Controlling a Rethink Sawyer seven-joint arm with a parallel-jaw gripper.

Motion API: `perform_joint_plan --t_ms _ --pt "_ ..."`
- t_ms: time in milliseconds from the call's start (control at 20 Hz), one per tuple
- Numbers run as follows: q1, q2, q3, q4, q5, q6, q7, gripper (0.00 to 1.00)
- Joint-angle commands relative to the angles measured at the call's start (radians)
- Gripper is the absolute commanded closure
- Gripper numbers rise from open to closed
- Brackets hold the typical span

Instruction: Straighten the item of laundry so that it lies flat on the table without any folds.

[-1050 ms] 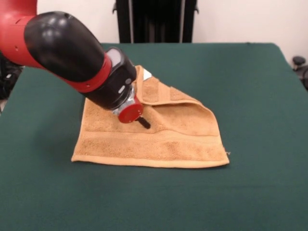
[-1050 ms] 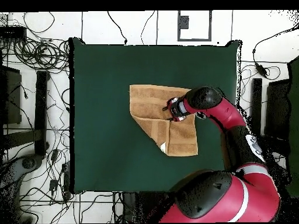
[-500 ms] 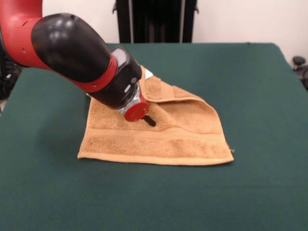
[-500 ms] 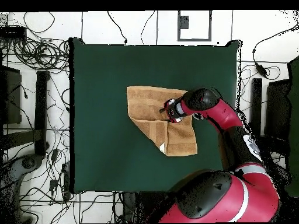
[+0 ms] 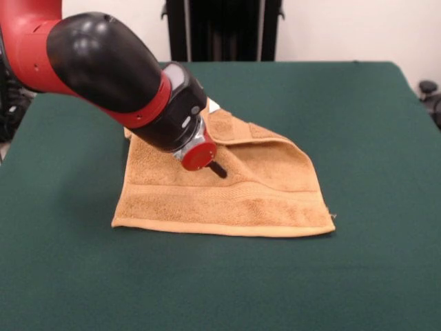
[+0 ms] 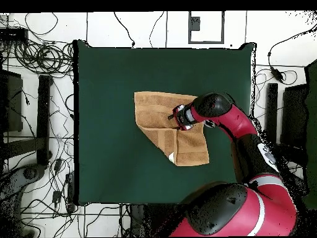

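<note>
towel [image 5: 227, 196] corner folded over — white tag [image 6: 171, 157] overhead

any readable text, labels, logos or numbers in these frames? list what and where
None readable.
White tag at the towel's folded corner: looks blank or too small to tell.
Arm and tool: no lettering visible.
Table: plain green cloth, no markings.

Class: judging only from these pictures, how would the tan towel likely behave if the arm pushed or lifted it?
The towel is probably floppy: one corner already lies folded over on itself. Its looped pile on the cloth-covered table suggests that it would drag and bunch rather than slide. It looks thin, so likely light, and would drape if the claw lifted it.
</note>
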Motion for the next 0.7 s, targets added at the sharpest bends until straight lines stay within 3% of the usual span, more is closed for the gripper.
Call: perform_joint_plan --t_ms 50,700 --pt "0.039 0.044 0.146 0.124 0.063 -0.025 -0.013 0.0" --pt "-0.005 0.067 0.218 0.214 0.117 -0.091 -0.032 0.0"
